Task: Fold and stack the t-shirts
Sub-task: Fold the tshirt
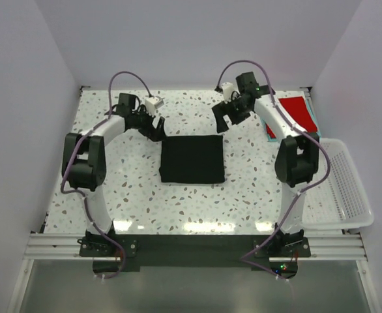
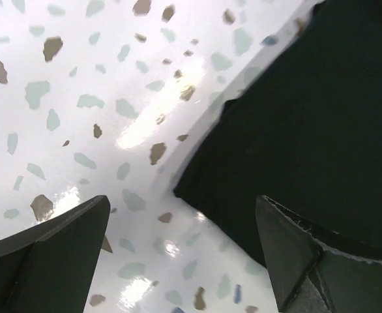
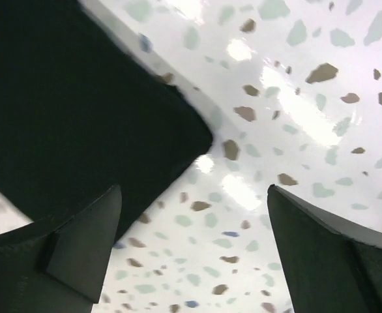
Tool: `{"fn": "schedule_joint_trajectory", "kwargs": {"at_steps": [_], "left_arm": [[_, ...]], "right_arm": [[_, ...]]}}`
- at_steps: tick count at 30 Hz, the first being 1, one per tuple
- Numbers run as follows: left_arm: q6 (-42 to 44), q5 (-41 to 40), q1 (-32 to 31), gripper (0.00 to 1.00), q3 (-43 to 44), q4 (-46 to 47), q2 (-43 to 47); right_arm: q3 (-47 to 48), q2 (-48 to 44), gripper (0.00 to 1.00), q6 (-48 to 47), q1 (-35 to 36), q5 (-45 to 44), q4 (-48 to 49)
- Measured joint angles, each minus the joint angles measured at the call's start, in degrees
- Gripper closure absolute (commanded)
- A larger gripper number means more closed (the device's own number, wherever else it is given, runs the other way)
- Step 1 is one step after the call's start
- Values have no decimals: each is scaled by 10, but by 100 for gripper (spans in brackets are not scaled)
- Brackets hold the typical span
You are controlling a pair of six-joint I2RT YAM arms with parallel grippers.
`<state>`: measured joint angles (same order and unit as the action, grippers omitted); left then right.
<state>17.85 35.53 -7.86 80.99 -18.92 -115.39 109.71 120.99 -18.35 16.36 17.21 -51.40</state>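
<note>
Currently, the folded black t-shirt [image 1: 192, 159] is lying at centre frame on the desk [image 1: 113, 189]. The left gripper [image 1: 153, 129] and right gripper [image 1: 225, 120] are hovering wide open and empty by its upper corners. Risk: either one dragging across the hem would be undoing the fold.

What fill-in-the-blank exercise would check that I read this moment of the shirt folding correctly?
1. The folded t-shirt in the middle of the table is ____ in colour.
2. The fingers of the left gripper and of the right gripper stand ____, holding nothing.
3. At the far right, the red t-shirt lies ____ the teal t-shirt, covering most of it.

Missing words: black; open; on top of
</note>
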Motion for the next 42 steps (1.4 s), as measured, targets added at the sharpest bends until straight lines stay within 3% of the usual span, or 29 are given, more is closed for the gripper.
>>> {"fn": "schedule_joint_trajectory", "kwargs": {"at_steps": [5, 9, 14, 18, 20, 23, 28, 35, 38, 42], "left_arm": [[-45, 77, -1, 0, -76, 18, 134], [-99, 162, -24, 0, -165, 47, 216], [-179, 244, -89, 0, -282, 72, 225], [-225, 271, -111, 0, -340, 112, 179], [-234, 282, -95, 0, -339, 129, 126], [-241, 369, -53, 0, -330, 136, 66], [-219, 420, -12, 0, -324, 114, 45], [-86, 346, -8, 0, -304, -27, 117], [-90, 318, -8, 0, -257, -36, 163], [-136, 287, -23, 1, -174, 28, 164]], "right_arm": [[-66, -106, 1, 87, 5, 134, 32], [-186, -150, 1, 144, 60, 242, 73], [-315, -138, 1, 201, 134, 330, 95], [-343, -94, 1, 215, 132, 366, 112], [-346, -54, 1, 214, 112, 381, 123], [-357, -8, 1, 216, 61, 446, 128], [-376, -5, 1, 169, 6, 487, 93], [-315, -39, 1, 68, 4, 464, -56], [-247, -68, 1, 83, -4, 450, -41], [-174, -64, 3, 121, -13, 430, 19]]}}
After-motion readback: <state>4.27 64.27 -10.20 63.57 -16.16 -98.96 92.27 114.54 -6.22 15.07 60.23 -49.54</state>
